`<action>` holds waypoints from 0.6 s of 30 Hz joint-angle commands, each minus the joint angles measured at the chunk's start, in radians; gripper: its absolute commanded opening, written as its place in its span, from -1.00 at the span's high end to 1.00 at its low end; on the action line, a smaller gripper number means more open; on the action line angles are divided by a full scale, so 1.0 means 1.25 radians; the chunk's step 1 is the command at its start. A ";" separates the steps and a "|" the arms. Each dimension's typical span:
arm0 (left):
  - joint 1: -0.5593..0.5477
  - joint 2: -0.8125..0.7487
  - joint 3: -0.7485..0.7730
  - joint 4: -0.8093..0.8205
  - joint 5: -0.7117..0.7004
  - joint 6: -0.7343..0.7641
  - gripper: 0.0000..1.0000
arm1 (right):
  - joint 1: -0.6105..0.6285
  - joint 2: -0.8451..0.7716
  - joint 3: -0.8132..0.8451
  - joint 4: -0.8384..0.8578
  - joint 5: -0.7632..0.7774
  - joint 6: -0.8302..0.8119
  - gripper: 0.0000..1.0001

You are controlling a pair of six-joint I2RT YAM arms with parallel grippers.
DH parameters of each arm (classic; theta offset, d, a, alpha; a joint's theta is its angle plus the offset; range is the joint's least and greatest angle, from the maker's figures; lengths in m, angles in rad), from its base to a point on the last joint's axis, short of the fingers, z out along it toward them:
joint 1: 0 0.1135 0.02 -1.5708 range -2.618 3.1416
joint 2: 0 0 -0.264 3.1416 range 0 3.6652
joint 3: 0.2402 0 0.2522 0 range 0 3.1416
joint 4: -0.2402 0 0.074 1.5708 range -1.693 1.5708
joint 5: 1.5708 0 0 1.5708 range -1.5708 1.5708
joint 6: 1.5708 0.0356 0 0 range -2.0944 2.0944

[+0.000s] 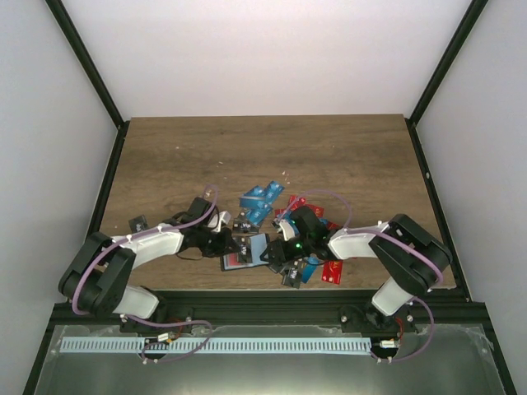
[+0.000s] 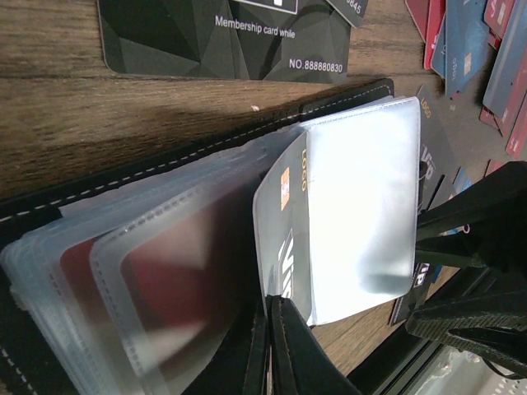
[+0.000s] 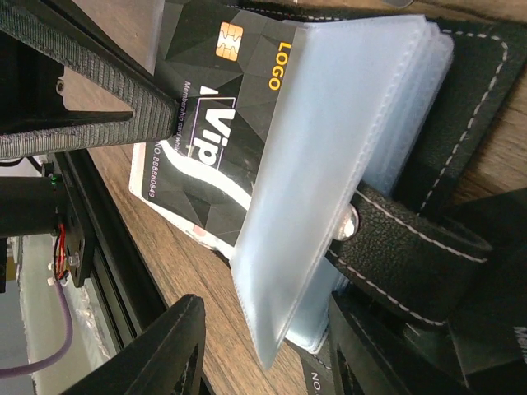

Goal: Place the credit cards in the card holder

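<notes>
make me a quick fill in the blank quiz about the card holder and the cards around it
1. The card half inside the plastic sleeve is coloured ___.
2. Gold letters on that card spell ___.
3. The card holder has ___ stitching along its edge.
4. The loose cards on the table are red, black and ___.
Missing words: black; LOGO; white; blue

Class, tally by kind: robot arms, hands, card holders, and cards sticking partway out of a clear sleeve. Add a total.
Robot arms: 2, left arm, right arm
Hands: 2, left hand, right hand
Card holder: 1
Black card partway out: 1
Total: 6
</notes>
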State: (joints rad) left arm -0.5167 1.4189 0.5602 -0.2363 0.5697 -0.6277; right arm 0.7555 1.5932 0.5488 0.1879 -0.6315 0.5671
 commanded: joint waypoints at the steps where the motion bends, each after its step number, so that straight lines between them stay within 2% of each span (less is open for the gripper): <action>1: -0.001 0.016 -0.022 0.037 -0.003 0.009 0.92 | 0.001 0.041 -0.003 0.006 0.045 0.008 0.13; 6: -0.001 0.012 -0.036 0.078 0.033 -0.002 0.92 | 0.001 0.049 0.007 -0.009 0.060 0.011 0.13; 13: 0.000 -0.001 -0.055 0.128 0.069 -0.032 0.92 | 0.001 0.015 0.019 -0.105 0.132 -0.012 0.10; 18: -0.001 0.018 -0.073 0.169 0.073 -0.046 0.92 | 0.000 -0.004 0.018 -0.122 0.133 -0.026 0.06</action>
State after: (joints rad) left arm -0.5121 1.4185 0.4950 -0.0784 0.6548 -0.6697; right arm 0.7628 1.5826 0.5701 0.1356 -0.5865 0.5671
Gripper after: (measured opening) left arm 0.041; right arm 0.466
